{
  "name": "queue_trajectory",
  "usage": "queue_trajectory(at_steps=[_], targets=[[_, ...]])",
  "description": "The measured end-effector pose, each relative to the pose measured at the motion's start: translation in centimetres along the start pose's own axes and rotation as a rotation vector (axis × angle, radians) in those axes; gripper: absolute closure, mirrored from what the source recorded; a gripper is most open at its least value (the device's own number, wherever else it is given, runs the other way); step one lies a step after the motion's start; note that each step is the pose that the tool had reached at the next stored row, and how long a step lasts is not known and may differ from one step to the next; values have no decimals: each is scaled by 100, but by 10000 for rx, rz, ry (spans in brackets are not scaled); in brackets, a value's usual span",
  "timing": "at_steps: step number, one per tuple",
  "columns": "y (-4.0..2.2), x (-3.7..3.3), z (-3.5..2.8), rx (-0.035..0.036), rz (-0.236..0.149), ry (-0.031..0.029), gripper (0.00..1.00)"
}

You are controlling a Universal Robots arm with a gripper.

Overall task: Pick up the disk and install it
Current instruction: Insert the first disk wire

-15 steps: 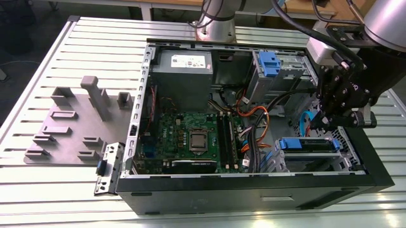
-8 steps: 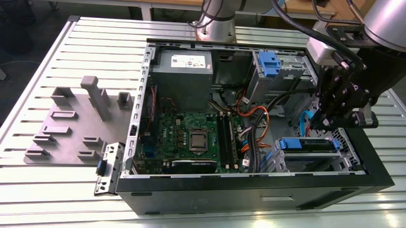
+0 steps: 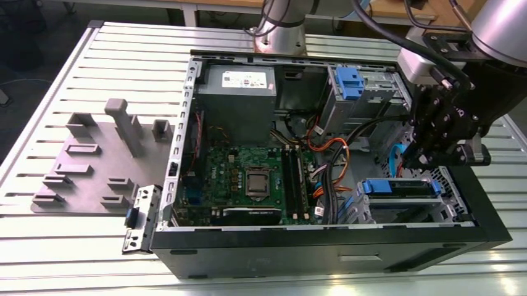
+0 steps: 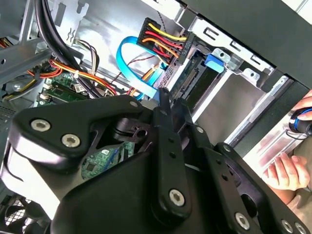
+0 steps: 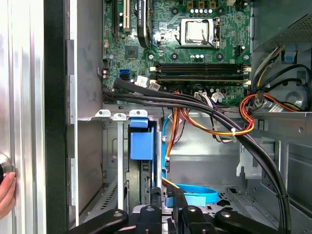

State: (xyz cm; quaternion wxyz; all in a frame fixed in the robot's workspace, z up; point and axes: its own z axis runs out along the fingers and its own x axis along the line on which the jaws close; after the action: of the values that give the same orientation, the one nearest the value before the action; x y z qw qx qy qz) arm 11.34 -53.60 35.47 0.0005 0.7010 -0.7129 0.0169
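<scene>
- Plainly, in the exterior view the disk (image 3: 402, 188) sits in the drive cage at the corner of the computer case (image 3: 329, 246) nearest the camera, on the exterior view's right. The gripper (image 3: 426, 161) hangs just above it, and the case stands on the slatted table (image 3: 82, 234).
- In the second wrist view the jaws of the gripper (image 4: 173, 103) are narrow, with a slim gap and nothing seen in it. They point at the connector end of the disk (image 4: 191, 80); I cannot tell whether they touch it. A power plug (image 4: 163, 41) with coloured wires hangs just beside that end, and a person's hand (image 4: 287, 170) rests outside the case.
- In the first wrist view the disk (image 5: 142, 145) stands edge-on in its cage with its blue carrier showing. A blue data cable (image 5: 195, 195) loops beside it.
- Handling, as a judgement: it is rigid, probably heavy for its size, smooth enough to slip, and sensitive to knocks, and the plastic carrier likely flexes. It is best gripped across the carrier's long side rails, clear of the connector.
</scene>
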Motion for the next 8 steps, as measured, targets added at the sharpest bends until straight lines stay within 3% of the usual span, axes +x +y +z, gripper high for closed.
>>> queue_trajectory(at_steps=[8], targets=[[1,-24,9,0,0,-3,76]])
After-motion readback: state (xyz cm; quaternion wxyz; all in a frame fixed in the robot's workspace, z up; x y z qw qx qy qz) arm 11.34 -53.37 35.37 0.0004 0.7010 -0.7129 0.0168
